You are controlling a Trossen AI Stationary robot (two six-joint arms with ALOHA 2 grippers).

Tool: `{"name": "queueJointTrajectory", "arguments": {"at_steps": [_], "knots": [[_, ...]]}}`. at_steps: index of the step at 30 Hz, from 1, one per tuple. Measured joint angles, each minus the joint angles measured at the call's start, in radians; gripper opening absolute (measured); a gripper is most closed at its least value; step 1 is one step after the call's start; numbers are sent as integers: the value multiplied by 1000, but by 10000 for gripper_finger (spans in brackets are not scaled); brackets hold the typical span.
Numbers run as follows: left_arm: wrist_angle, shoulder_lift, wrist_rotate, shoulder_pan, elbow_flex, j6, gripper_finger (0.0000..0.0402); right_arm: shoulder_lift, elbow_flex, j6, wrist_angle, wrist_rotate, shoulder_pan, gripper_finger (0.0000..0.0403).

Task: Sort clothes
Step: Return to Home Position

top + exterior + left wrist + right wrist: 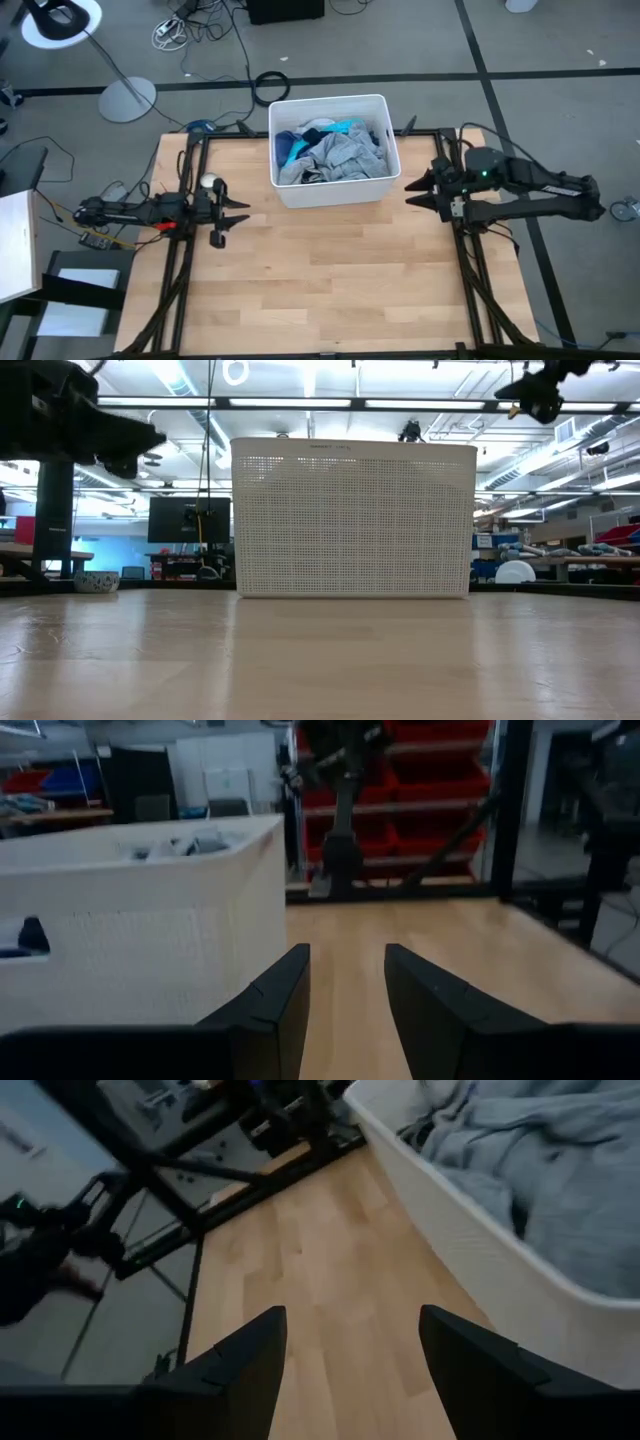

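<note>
clothes (335, 158) piled in the white bin (330, 100); left gripper (241, 212) and right gripper (411, 193) flank it, both agape, empty.

In the low view the bin (352, 520) wall hides every garment behind it. From above, the grey t-shirt (340, 155) lies over the heap. Only a sliver of the turquoise top (347, 127) and the edge of a blue piece (290, 150) show, and whatever lies beneath is covered. The left wrist view cuts the bin off at the picture's edge, and the scraps of cloth (185, 847) above its rim cannot be told apart. The right wrist view takes in only one corner of the bin. In the low view the left arm (70, 420) and right arm (540, 390) run off the picture's edges.
</note>
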Motion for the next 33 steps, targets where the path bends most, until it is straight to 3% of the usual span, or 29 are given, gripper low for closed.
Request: {"name": "queueJointTrajectory", "arguments": {"at_steps": [11,25,33], "knots": [[3,2,-3,0,10,21,136,-223,-330,-87,324,-30,100,233],[4,7,-3,0,10,21,136,-337,-557,-113,413,221,269,233],[3,6,-3,0,11,21,136,-562,-665,-171,428,286,308,233]]}}
